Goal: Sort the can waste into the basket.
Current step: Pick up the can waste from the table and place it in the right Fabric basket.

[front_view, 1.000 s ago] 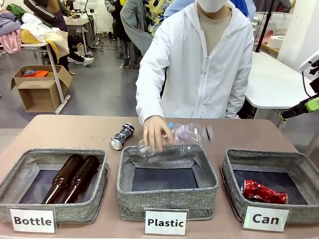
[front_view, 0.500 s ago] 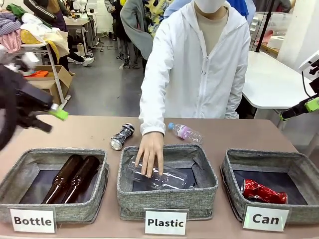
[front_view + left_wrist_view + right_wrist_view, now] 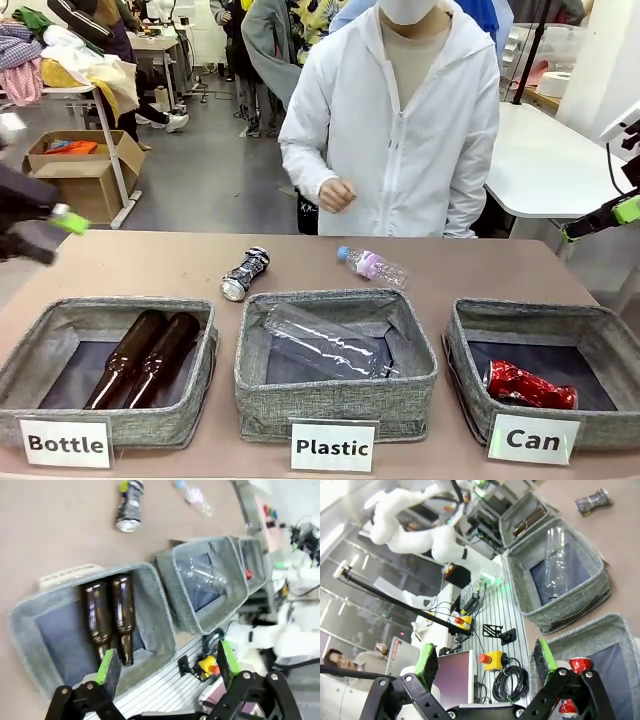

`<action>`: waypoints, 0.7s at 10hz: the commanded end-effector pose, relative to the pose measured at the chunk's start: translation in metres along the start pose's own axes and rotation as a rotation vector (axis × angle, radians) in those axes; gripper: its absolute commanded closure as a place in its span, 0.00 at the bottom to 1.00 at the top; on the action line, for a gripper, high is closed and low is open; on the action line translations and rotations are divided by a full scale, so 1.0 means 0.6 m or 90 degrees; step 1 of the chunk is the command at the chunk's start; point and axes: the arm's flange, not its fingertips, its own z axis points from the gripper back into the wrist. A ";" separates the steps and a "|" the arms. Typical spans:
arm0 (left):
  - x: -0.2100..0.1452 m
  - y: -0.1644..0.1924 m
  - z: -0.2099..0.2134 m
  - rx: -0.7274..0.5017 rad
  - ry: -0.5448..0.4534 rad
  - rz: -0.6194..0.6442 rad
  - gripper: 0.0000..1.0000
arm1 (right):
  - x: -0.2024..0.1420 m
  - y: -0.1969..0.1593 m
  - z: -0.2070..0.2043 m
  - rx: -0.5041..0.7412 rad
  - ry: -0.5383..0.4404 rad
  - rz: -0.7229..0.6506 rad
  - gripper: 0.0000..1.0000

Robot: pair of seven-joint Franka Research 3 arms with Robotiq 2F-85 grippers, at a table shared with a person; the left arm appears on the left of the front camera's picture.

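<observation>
A crushed silver-and-black can (image 3: 245, 273) lies on the table behind the baskets, between the left and middle ones; it is also in the left wrist view (image 3: 129, 507) and the right wrist view (image 3: 592, 501). The grey basket (image 3: 462, 352) labelled "Can" stands at the front right with a crushed red can (image 3: 528, 386) inside. My left gripper (image 3: 52, 238) hovers open and blurred at the far left, above the table edge. In the left wrist view its fingers (image 3: 165, 670) stand wide apart over the Bottle basket. My right gripper (image 3: 600, 218) hangs open at the far right, empty (image 3: 487, 662).
The middle "Plastic" basket (image 3: 250, 370) holds a clear crushed bottle (image 3: 325, 345). The left "Bottle" basket (image 3: 30, 370) holds two brown bottles (image 3: 145, 358). A small plastic bottle (image 3: 373, 266) lies on the table behind. The person stands at the far side, hand (image 3: 336, 194) at chest.
The person set the clear bottle down in the Plastic basket and drew the hand back to the chest. My left gripper swung into view at the left, then pulled back leftward.
</observation>
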 end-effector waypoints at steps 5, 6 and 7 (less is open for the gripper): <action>0.019 -0.032 -0.040 0.030 0.033 -0.012 0.00 | -0.001 0.003 0.004 -0.002 0.006 0.010 0.00; 0.046 -0.075 -0.085 0.086 0.065 -0.038 0.00 | -0.001 0.003 0.004 -0.002 0.006 0.010 0.00; 0.070 -0.116 -0.131 0.138 0.090 -0.054 0.00 | -0.001 0.003 0.004 -0.002 0.006 0.010 0.00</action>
